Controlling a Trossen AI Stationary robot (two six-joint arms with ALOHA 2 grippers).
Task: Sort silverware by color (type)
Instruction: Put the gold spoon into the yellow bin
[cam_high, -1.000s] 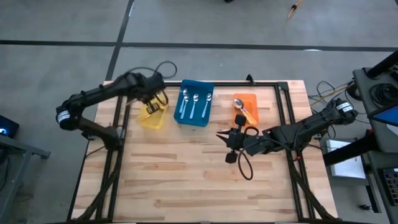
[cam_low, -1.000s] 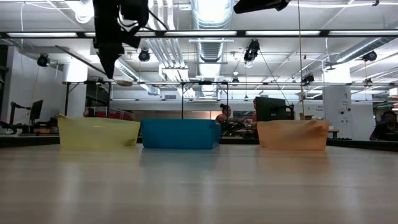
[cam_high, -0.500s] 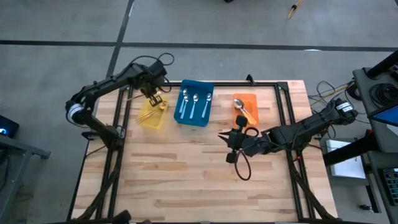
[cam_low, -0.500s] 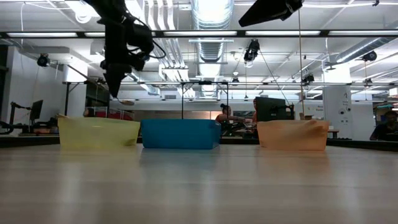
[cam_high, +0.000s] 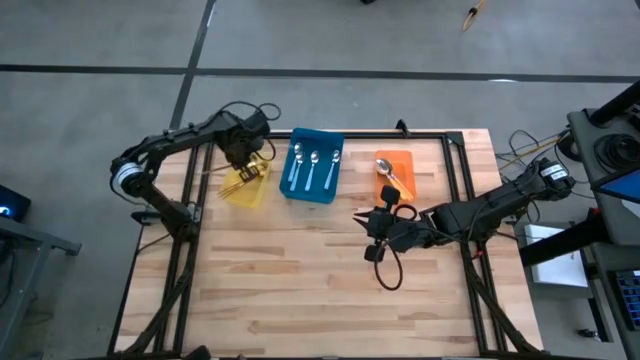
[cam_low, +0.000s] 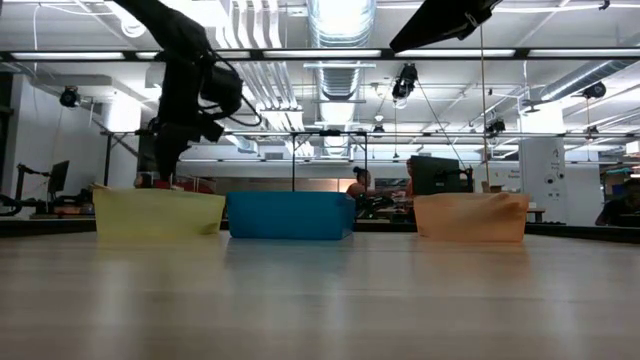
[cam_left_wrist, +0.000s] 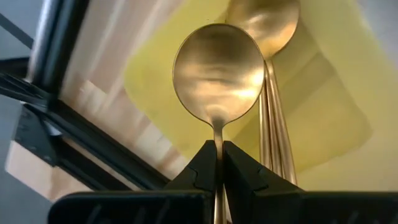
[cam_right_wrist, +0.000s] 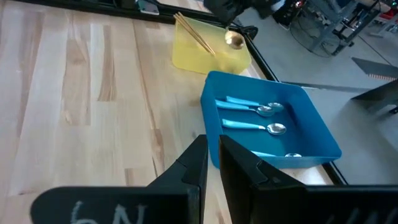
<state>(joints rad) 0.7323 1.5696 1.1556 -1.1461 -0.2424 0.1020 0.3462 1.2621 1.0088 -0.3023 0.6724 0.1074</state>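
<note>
the left gripper (cam_left_wrist: 219, 163), clamped on a gold spoon (cam_left_wrist: 219, 71), has dropped toward the yellow bin (cam_high: 245, 185); release appears imminent. right gripper (cam_high: 372, 237) waits, nearly closed, empty.

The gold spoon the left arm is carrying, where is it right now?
The gold spoon is clamped in the left gripper over the yellow bin, at the table's far left, beside the blue bin.

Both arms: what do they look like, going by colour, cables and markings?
Both are dark, slim, jointed arms. The left arm has a white band at its elbow; a black cable loops beside the right gripper. Its wrist view shows pale lettering under the dark, angular jaws.
</note>
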